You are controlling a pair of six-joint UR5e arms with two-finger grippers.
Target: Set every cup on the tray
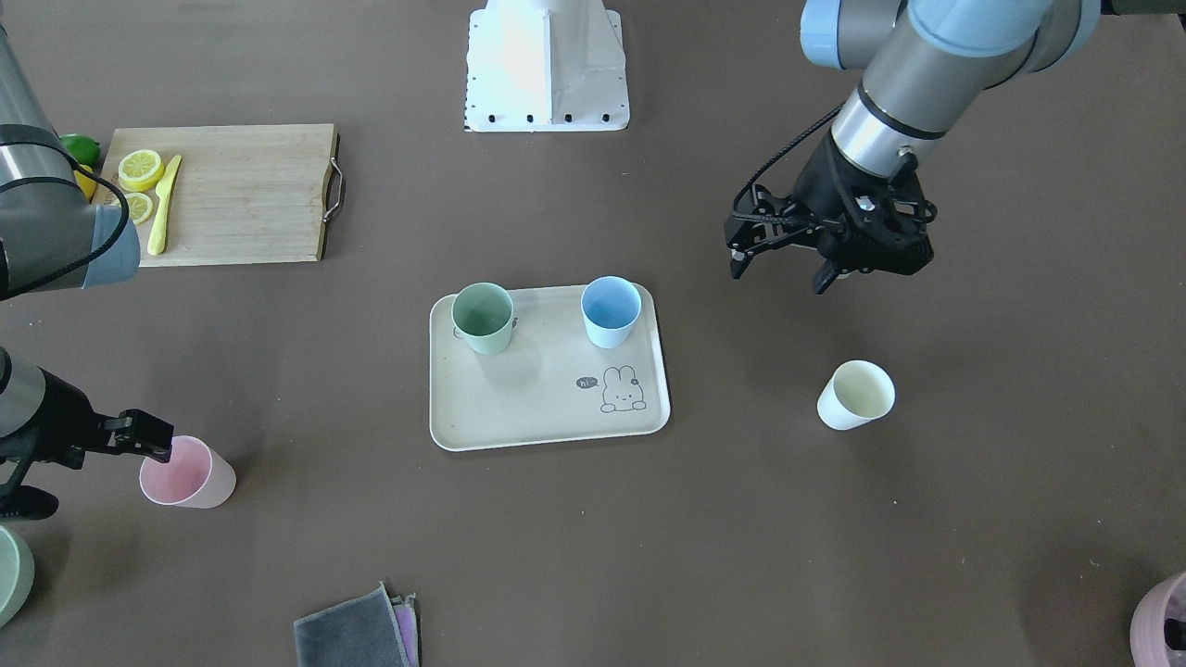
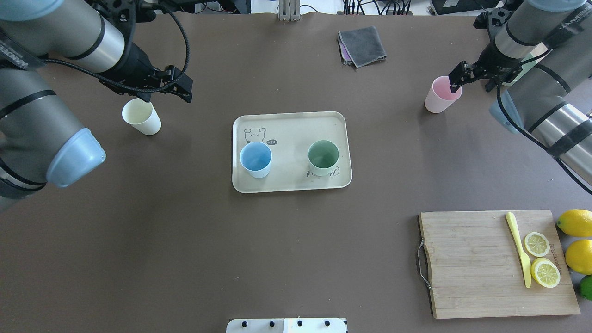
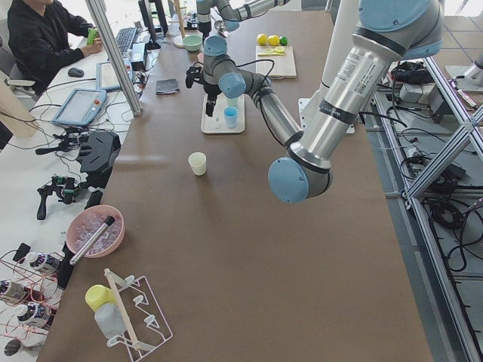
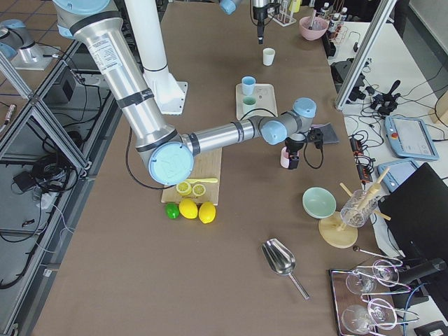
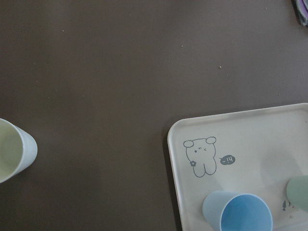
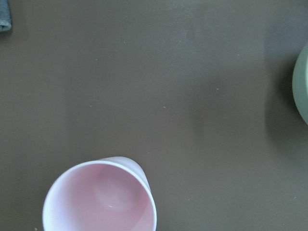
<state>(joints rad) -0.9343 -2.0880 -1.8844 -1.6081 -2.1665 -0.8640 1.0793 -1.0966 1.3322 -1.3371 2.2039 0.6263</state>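
The cream-beige tray [image 2: 291,127] lies mid-table; it also shows in the front view [image 1: 547,417]. The light blue cup [image 2: 255,158] and the mint green cup [image 2: 323,156] stand on it. The pale cream-yellow cup [image 2: 141,116] stands on the table left of the tray. My left gripper [image 1: 780,275] hovers open and empty above the table, between that cup [image 1: 856,395] and the robot's side. The pink cup [image 2: 439,95] stands on the table to the right; my right gripper [image 1: 97,468] is open, one fingertip [image 1: 153,443] at the cup's [image 1: 188,472] rim.
A bamboo cutting board [image 2: 495,263] with lemon slices and a yellow knife lies near right, with lemons [image 2: 576,223] beside it. Folded cloths [image 2: 361,45] lie at the far edge. A sage-green bowl [image 6: 302,82] sits near the pink cup, and a mauve pot [image 1: 1163,621] at a corner.
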